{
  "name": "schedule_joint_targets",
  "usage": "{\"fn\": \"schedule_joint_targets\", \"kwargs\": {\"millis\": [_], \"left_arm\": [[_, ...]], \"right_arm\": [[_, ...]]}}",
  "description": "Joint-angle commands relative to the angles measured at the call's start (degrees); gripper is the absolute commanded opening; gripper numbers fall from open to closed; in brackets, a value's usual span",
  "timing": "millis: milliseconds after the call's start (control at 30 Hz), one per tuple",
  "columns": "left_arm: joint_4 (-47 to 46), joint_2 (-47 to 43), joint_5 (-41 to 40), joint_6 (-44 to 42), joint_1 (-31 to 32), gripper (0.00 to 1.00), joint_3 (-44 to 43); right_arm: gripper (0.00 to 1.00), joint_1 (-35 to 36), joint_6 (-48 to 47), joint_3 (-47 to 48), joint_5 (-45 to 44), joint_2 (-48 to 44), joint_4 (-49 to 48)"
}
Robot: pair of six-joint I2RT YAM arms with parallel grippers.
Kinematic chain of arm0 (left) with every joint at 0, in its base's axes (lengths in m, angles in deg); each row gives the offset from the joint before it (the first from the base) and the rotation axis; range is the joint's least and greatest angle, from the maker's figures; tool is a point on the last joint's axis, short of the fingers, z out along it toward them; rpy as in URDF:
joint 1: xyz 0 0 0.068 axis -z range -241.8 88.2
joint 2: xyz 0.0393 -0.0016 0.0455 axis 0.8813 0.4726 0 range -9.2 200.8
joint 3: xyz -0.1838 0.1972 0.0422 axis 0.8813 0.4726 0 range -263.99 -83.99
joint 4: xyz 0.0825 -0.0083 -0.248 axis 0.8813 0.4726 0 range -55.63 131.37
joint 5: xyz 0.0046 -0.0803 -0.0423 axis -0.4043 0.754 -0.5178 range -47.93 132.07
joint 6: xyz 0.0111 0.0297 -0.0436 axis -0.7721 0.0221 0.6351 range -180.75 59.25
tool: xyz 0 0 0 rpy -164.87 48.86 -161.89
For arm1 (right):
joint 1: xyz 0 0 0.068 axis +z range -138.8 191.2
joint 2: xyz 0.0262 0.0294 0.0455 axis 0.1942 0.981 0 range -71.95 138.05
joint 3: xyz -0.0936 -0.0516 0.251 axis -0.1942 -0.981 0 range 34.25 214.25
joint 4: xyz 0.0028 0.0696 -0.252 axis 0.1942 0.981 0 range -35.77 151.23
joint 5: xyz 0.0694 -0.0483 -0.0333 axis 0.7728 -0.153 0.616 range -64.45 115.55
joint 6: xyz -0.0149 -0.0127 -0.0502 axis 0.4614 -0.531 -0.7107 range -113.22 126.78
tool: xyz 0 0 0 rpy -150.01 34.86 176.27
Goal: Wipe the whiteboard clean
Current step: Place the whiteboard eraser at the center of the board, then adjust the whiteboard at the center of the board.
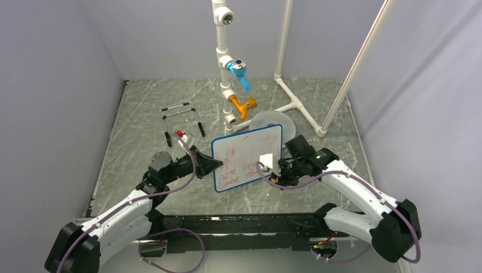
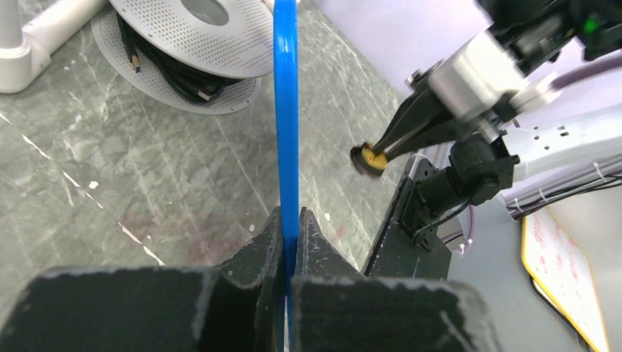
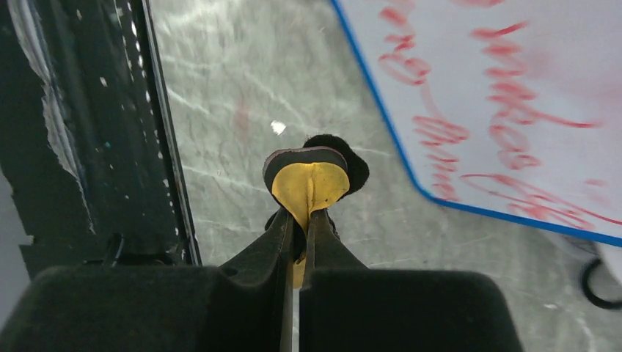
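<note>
Top external: the whiteboard (image 1: 247, 157) sits mid-tabletop (image 1: 148, 108), raised off flat with its face turned toward the arms. Red handwriting crosses its lower half, while the upper half shows only a faint pink smear.

Left wrist: the left claw (image 2: 291, 224) is clamped on the board's blue frame (image 2: 286, 110) at the left edge. We judge this grip steadies the board against the push of wiping.

Right wrist: the right claw (image 3: 299, 224) is pinched shut on a small bone-shaped eraser (image 3: 308, 176), yellow-backed with black felt. The eraser is near the board's lower corner, not touching it.

We judge the upper half wiped and the lower lines left to do. A grey perforated cable spool (image 1: 271, 121) lies just behind the board.
</note>
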Motion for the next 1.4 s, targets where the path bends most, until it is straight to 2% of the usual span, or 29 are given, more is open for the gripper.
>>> {"fn": "schedule_joint_targets", "kwargs": {"millis": [0, 167, 300, 367, 400, 500, 667, 767, 933, 1033, 1100, 1167, 1267, 1367], "left_arm": [[1.7, -3.6, -2.2, -4.7, -0.3, 0.00, -4.3], [0.0, -3.5, -1.2, -4.2, -0.4, 0.00, -3.7], [-2.1, -2.7, -0.3, -3.6, -0.4, 0.00, -2.8], [-3.4, -2.4, 0.1, -3.2, -0.4, 0.00, -2.1], [-4.0, -2.3, 0.3, -2.9, -0.4, 0.00, -1.9], [-5.3, -1.9, 0.7, -2.3, -0.4, 0.00, -1.0], [-6.3, -1.8, 0.7, -2.0, -0.4, 0.00, -0.2], [-6.2, -1.9, 0.9, -2.1, -0.4, 0.00, -0.3], [-5.9, -2.3, 0.8, -2.0, -0.4, 0.00, -0.4], [-5.0, -3.2, 0.8, -2.2, -0.4, 0.00, -0.4], [-4.5, -3.5, 1.7, -2.7, -0.4, 0.00, -0.9], [-4.2, -3.0, 3.9, -3.4, -0.3, 0.00, -1.7], [-2.7, -1.3, 6.9, -5.7, 0.2, 0.00, -3.8], [1.0, 0.9, 7.6, -10.9, 2.0, 0.00, -7.4]], "right_arm": [[0.02, 4.7, -2.7, -4.7, -6.8, 4.3, -5.9], [0.06, 10.2, -0.7, -5.9, -9.8, 7.9, -10.3], [0.08, 12.4, 0.2, -5.4, -10.7, 10.0, -11.4], [0.13, 13.0, 0.5, -5.0, -10.6, 11.1, -11.4], [0.17, 13.2, 0.7, -4.8, -10.1, 11.5, -11.2], [0.38, 13.6, 0.1, -4.3, -8.0, 12.5, -9.7], [0.60, 13.6, 0.1, -3.2, -6.4, 12.0, -8.3], [0.67, 13.5, 0.8, -2.3, -5.6, 11.1, -8.2], [0.68, 12.9, 1.7, -0.6, -4.2, 12.5, -7.6], [0.68, 8.8, -0.9, 5.2, 3.5, 10.8, -0.4], [0.68, 2.9, -4.6, 12.5, 11.7, 8.8, 6.7], [0.71, -3.2, -8.8, 21.0, 16.2, 7.8, 12.9], [0.83, -10.0, -11.4, 31.7, 17.2, 8.1, 17.3], [0.87, -11.9, -10.5, 39.2, 15.6, 11.7, 18.8]]}}
